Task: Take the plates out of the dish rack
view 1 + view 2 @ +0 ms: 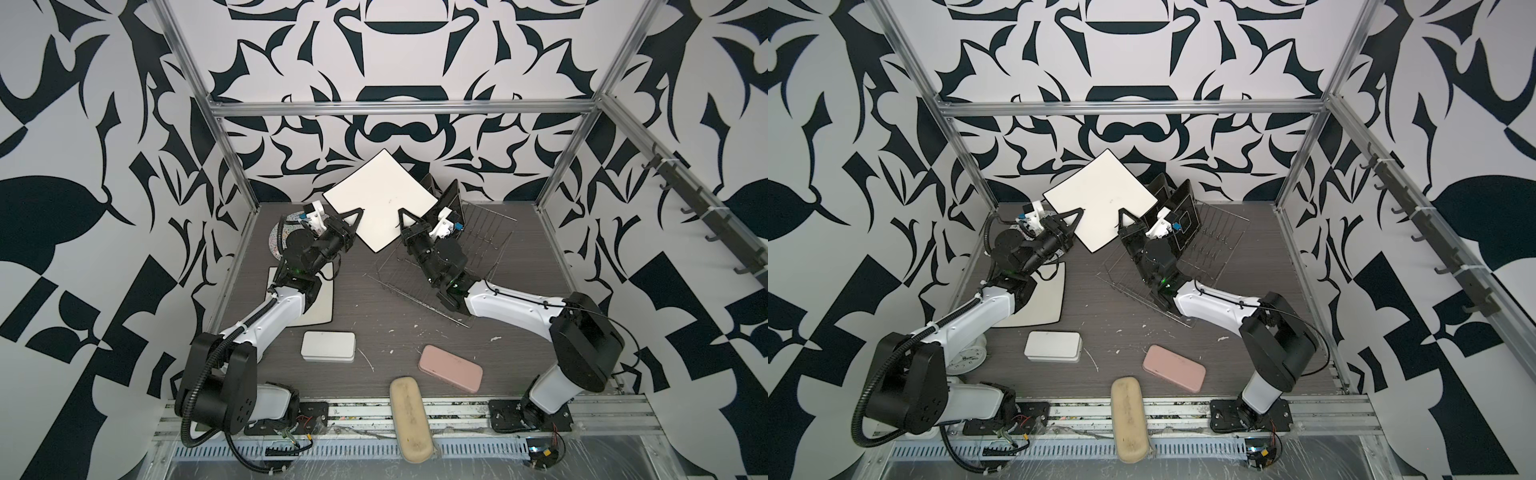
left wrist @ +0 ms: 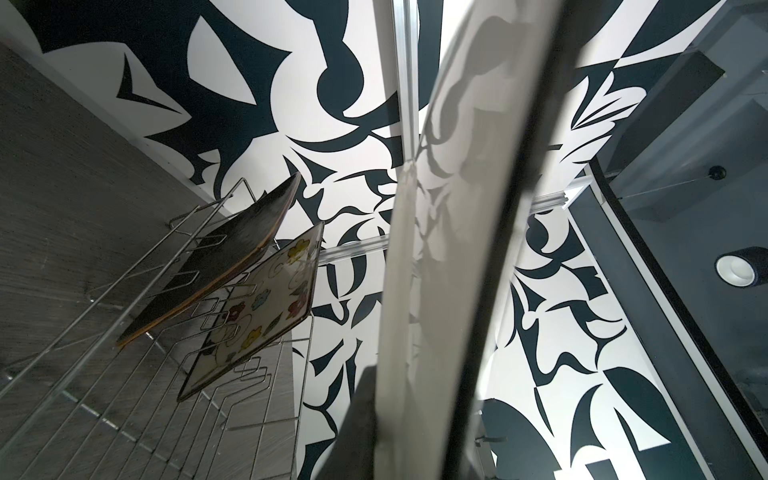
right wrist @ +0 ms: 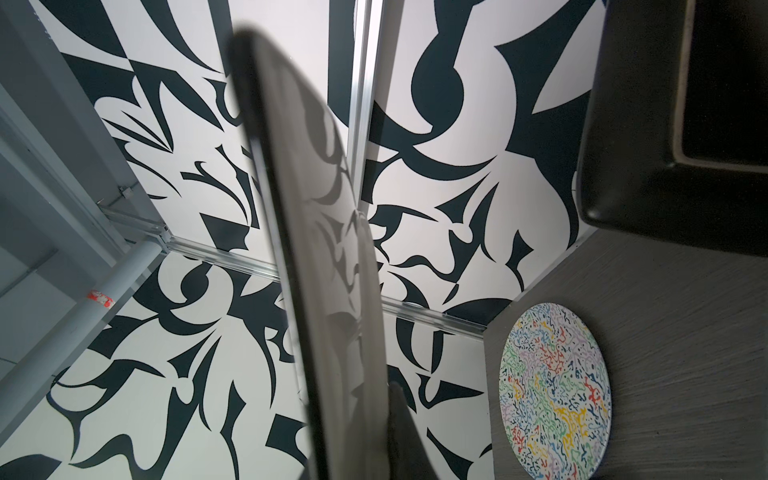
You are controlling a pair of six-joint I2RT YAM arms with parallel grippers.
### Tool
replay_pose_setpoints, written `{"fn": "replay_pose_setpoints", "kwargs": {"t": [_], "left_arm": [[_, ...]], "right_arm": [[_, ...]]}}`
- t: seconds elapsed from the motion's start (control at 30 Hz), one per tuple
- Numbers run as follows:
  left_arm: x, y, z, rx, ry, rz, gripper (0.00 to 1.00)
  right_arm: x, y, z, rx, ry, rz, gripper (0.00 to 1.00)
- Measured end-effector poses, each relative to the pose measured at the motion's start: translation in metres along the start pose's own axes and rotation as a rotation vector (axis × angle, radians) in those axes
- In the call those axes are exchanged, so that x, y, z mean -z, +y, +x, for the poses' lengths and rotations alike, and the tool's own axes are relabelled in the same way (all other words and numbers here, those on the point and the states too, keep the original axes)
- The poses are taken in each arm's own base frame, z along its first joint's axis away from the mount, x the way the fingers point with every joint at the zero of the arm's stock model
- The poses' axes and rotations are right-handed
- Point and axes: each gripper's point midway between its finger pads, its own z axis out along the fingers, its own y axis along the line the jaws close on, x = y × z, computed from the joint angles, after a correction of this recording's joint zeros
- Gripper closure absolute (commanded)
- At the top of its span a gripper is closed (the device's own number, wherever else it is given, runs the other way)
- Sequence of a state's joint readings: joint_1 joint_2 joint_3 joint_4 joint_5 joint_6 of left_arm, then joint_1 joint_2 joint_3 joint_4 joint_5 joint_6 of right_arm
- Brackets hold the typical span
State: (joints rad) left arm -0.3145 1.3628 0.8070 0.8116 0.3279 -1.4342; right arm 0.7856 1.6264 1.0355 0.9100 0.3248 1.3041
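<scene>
A square white-backed plate [image 1: 380, 199] [image 1: 1100, 199] with a dark rim hangs tilted in the air above the table's back. My left gripper [image 1: 358, 214] [image 1: 1079, 215] is shut on its lower left edge, my right gripper [image 1: 402, 217] [image 1: 1121, 217] on its lower right edge. Both wrist views show the plate edge-on [image 2: 457, 208] [image 3: 324, 249] between the jaws. The wire dish rack [image 1: 486, 232] [image 2: 124, 395] stands to the right. A black plate [image 2: 224, 257] and a flowered plate [image 2: 257, 316] lean in it. A round squiggle plate [image 3: 557, 390] [image 1: 277, 239] and a cream square plate [image 1: 324, 305] lie flat at the left.
A white tin [image 1: 328, 347], a pink case [image 1: 451, 368] and a beige case [image 1: 409, 419] lie along the front of the table. A white clock [image 1: 971, 353] sits by the left arm's base. Aluminium frame posts stand at the corners.
</scene>
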Motion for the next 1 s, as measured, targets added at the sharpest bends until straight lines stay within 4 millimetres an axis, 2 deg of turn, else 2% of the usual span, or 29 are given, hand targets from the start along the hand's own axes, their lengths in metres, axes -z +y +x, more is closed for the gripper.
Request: {"fn": "replay_pose_setpoints", "kwargs": {"t": [0.13, 0.27, 0.4, 0.5, 0.67, 0.8, 1.0], "left_arm": [[0.002, 0.002, 0.0, 0.006, -0.009, 0.007, 1.0], [0.003, 0.002, -0.001, 0.01, -0.016, 0.016, 1.0], [0.003, 0.002, -0.001, 0.023, -0.017, 0.016, 1.0], [0.003, 0.002, -0.001, 0.03, -0.017, 0.016, 1.0], [0.003, 0.001, 0.002, 0.044, -0.011, 0.019, 1.0], [0.004, 0.001, 0.002, 0.051, -0.012, 0.019, 1.0], [0.006, 0.001, 0.004, 0.054, -0.011, 0.015, 1.0]], "right_arm": [[0.0, 0.0, 0.001, 0.007, 0.007, 0.001, 0.98], [0.0, 0.0, 0.002, 0.015, 0.012, 0.001, 0.82], [0.001, 0.002, 0.002, 0.025, 0.013, -0.006, 0.7], [0.002, 0.007, 0.001, 0.024, 0.017, -0.017, 0.63], [0.006, 0.017, -0.002, 0.016, 0.021, -0.037, 0.44], [0.007, 0.021, -0.004, 0.013, 0.02, -0.05, 0.36], [0.01, 0.021, -0.005, 0.011, 0.021, -0.057, 0.34]]}}
